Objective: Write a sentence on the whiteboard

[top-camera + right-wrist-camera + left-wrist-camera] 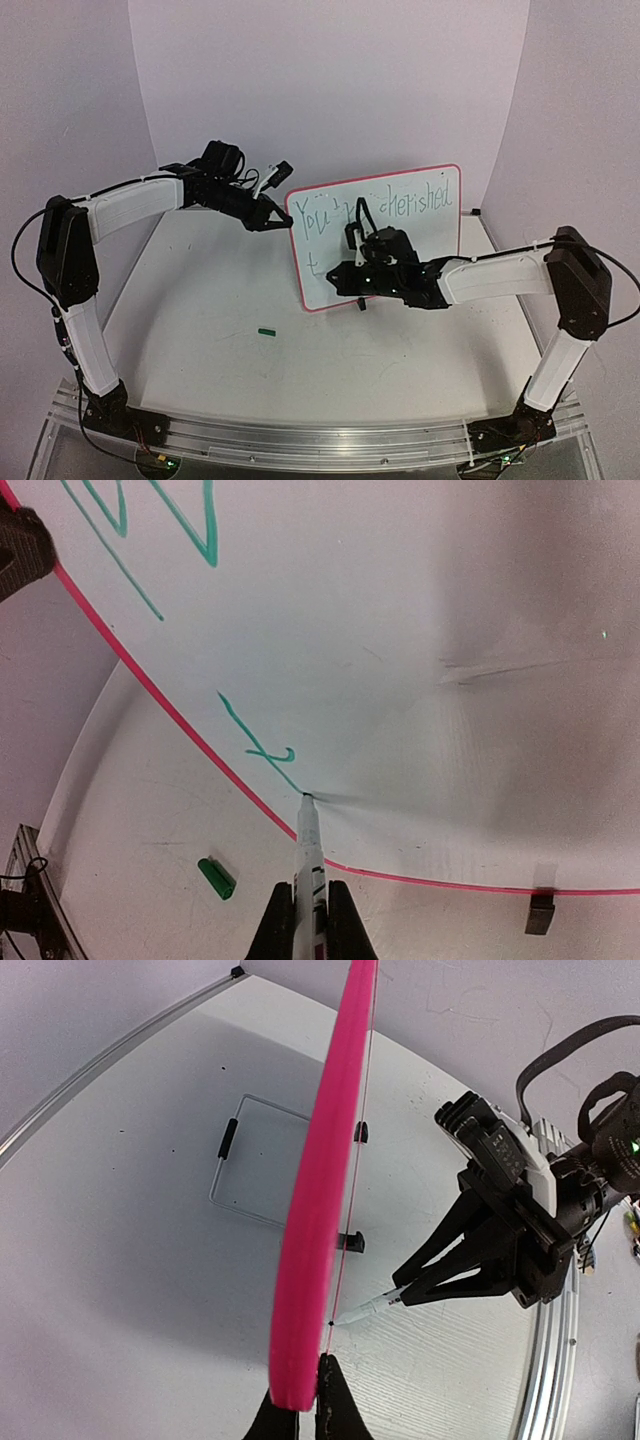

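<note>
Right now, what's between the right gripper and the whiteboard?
Only the marker: the right gripper holds it, tip on the whiteboard, shown in the right wrist view.

Table (pixel 200 290): white, matte, lightly specked.
Cap (pixel 266 331): small, green, lying on its side on the table, left of centre, towards the near edge, nothing touching it.
Backdrop (pixel 330 80): pale, plain, closing in three sides.
Rail (pixel 300 432): aluminium, along the near edge.
Wire rectangle (pixel 228 1140): thin, with a black sleeve on one side, flat on the table.
</note>
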### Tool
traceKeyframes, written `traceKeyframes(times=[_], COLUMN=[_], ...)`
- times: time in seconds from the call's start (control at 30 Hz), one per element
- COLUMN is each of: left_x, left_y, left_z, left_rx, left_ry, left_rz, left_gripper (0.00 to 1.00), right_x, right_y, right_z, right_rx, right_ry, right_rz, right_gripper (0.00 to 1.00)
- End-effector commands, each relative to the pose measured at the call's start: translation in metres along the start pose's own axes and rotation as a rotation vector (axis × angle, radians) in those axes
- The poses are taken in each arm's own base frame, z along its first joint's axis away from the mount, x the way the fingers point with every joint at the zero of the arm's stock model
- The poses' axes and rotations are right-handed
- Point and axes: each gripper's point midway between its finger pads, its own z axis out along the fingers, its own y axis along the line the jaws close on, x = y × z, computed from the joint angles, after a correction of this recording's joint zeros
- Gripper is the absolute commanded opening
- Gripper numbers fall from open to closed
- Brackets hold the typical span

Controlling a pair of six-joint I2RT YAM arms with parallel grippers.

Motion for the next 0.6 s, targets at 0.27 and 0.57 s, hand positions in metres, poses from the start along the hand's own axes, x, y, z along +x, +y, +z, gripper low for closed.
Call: traceKeyframes(times=[0.27,0.57], left_x=[0.001,0.002], left_y=[-0.003,-0.003], left_z=[-0.01,-0.009], left_rx=[-0.038,-0.036], left_ry=[0.016,0.018], left_rz=[0.024,0.022], left_gripper=[0.0,0.0], right_x=[-0.04,-0.047], right_y=[0.015,0.021], right_z=[-0.035,-0.029], right_rx=[-0.026,-0.039], right_ry=[-0.112,-0.12], right_rz=[-0.023,-0.027], right_gripper=[0.0,0.0])
